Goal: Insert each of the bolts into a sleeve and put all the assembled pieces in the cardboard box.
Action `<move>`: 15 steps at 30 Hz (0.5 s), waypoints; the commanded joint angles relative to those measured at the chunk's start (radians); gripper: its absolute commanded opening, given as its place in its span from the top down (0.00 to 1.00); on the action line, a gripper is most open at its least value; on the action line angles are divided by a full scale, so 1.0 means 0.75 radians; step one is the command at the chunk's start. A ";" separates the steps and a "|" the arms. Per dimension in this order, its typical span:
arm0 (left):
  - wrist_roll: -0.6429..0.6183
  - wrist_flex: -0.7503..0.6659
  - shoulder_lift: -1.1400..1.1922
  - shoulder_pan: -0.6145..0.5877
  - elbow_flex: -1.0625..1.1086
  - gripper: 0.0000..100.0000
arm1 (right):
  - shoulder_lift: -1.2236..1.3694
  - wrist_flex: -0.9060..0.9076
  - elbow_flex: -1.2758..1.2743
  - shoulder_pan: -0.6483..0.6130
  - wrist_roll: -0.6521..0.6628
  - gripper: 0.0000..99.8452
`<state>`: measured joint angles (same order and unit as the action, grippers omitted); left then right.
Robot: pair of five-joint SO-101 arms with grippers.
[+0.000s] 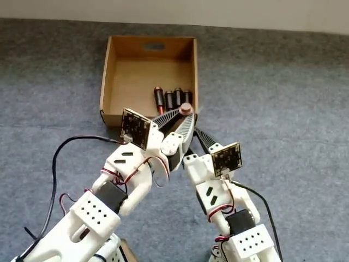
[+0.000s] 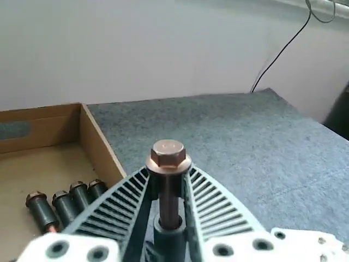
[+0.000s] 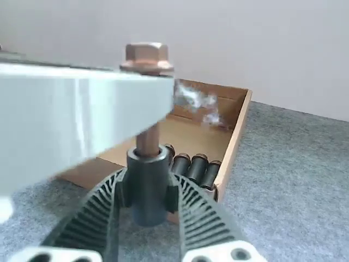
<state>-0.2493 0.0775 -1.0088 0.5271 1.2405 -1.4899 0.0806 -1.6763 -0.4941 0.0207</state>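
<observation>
Left wrist view: the left claw (image 2: 169, 176) pinches a copper-coloured bolt (image 2: 168, 154) just under its hex head, with the shank pointing down into a dark sleeve (image 3: 146, 188). The right claw (image 3: 147, 179) is clamped around that sleeve, lower down. Bare shank shows between head and sleeve, so the bolt looks only partly seated. The pair hangs over the grey table (image 1: 283, 82) at the near wall of the cardboard box (image 1: 107, 71), where four assembled pieces (image 1: 173, 98) lie in a row.

Likely risks:
- A slight tilt between the two claws could jam the shank.
- Releasing either part before the bolt is home could drop it on the table, short of the box.
- The claws are close enough to snag each other.
</observation>
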 commanded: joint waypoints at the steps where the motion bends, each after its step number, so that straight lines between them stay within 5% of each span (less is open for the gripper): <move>1: 0.010 0.129 -0.009 -0.026 -0.066 0.98 | -0.017 -0.034 -0.044 0.019 -0.008 0.99; 6: 0.002 0.278 -0.009 -0.026 -0.128 0.89 | -0.017 -0.034 -0.046 0.019 -0.008 0.99; 15: 0.002 0.295 -0.011 -0.024 -0.169 0.88 | -0.017 -0.034 -0.048 0.019 -0.008 0.99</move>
<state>-0.2478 0.2938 -1.0088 0.5240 1.1699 -1.4899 0.0806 -1.6763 -0.4941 0.0207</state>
